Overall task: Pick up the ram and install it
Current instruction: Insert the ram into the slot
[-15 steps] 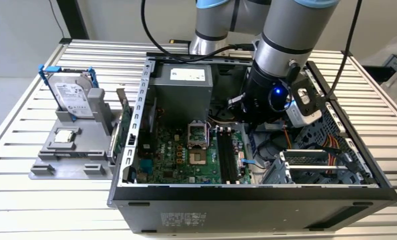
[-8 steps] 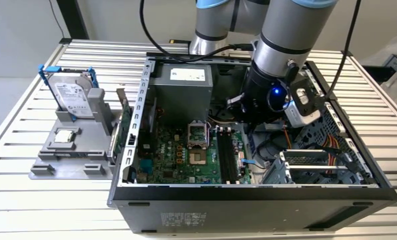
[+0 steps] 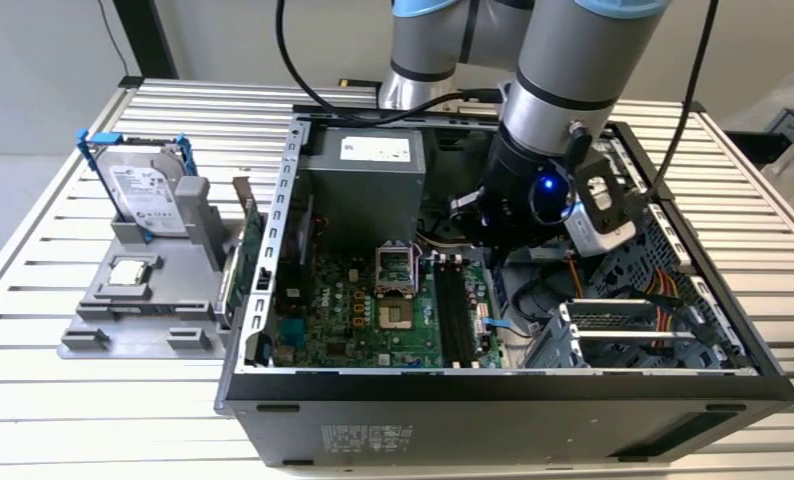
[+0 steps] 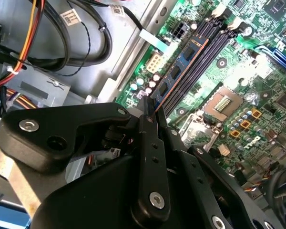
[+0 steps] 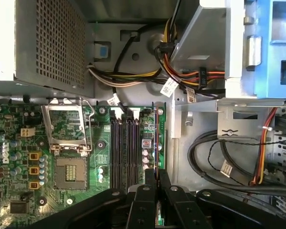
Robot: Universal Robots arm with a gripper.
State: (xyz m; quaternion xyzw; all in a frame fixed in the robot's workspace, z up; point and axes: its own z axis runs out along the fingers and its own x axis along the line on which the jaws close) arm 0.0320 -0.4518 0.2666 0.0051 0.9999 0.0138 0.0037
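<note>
Install step: the tool, closed on the ram, holds it to one side of the slots at frame centre; seating needs straight, aligned pressing.

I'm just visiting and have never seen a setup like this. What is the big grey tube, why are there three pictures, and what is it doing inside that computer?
The grey tube is a robot arm reaching into an open computer case that lies on a slatted table. The exterior view looks on from off the arm. Both wrist views come from cameras riding on the arm, looking past its black gripper at the green motherboard. The gripper is shut on the ram, a thin memory stick, held on edge beside the black slots. On the table beside the case, a grey stand holds a hard drive and a small processor chip.
</note>
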